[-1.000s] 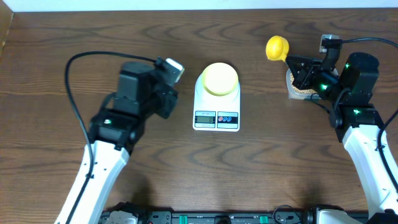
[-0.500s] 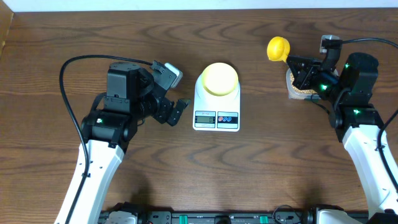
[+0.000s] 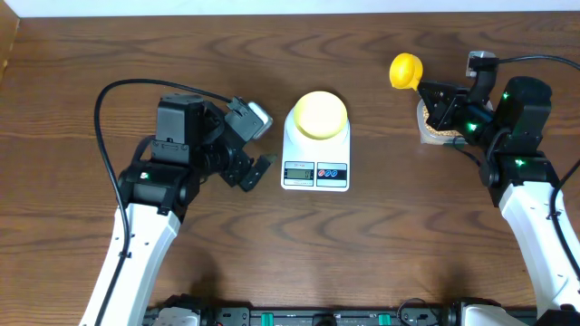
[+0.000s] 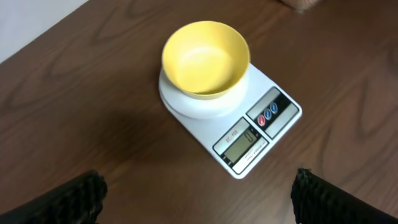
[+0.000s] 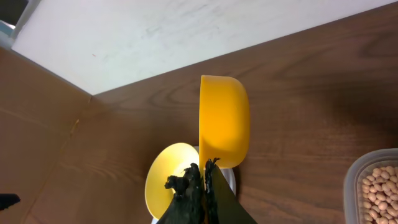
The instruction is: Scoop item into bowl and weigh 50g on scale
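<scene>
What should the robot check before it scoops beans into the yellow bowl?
1. Bowl sits on the scale: ok.
2. Bowl is empty: ok.
3. Right gripper is shut on the scoop: ok.
4. Beans are in the tub: ok.
5. Scale display reads zero: ok.
6. Left gripper is open, holds nothing and is apart from the scale: ok.

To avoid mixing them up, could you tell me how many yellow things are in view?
2: the bowl on the scale, and the scoop held in the right gripper.
</scene>
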Controlling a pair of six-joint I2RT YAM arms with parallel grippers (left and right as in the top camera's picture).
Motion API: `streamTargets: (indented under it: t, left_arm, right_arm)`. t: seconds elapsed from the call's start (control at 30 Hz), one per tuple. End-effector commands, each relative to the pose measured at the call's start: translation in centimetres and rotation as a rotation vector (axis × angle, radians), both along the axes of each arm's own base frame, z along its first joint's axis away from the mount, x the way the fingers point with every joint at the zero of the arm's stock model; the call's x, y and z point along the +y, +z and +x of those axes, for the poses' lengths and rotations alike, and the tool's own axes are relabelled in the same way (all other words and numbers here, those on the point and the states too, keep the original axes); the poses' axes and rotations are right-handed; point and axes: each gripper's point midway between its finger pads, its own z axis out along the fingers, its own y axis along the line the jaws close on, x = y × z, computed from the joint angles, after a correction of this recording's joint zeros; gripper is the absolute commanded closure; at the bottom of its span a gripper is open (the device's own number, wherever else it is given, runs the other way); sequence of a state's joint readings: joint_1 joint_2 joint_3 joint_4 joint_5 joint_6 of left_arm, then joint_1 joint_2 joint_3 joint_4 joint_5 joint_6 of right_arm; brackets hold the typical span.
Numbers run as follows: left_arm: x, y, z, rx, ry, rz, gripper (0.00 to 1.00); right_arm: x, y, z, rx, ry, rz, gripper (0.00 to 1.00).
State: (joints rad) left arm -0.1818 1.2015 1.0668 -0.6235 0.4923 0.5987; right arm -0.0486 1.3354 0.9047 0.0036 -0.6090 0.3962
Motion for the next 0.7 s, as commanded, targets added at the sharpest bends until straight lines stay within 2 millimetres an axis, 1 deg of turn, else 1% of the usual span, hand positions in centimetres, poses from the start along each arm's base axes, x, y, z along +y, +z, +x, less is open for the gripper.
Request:
streamTargets:
  t: [0.0, 0.23, 0.47, 0.67]
  left_arm:
    - [-0.1, 0.0, -0.4, -0.032, -0.077, -0.003, 0.03]
    - [1.4, 0.0, 0.2, -0.028, -0.024, -0.008, 0.03]
    - [1.3, 0.2, 0.4, -0.005, 0.018, -0.045, 0.03]
    - [1.2, 0.3, 0.3, -0.002, 0.015, -0.050, 0.03]
  right_arm:
    - [-0.3, 1.0, 0.4, -0.032, -0.002, -0.019, 0.99]
    - [-0.3, 1.0, 0.4, -0.032, -0.002, -0.019, 0.99]
    - [-0.3, 1.0, 0.4, -0.032, -0.002, -0.019, 0.99]
    - [-0.3, 1.0, 0.4, -0.032, -0.002, -0.019, 0.99]
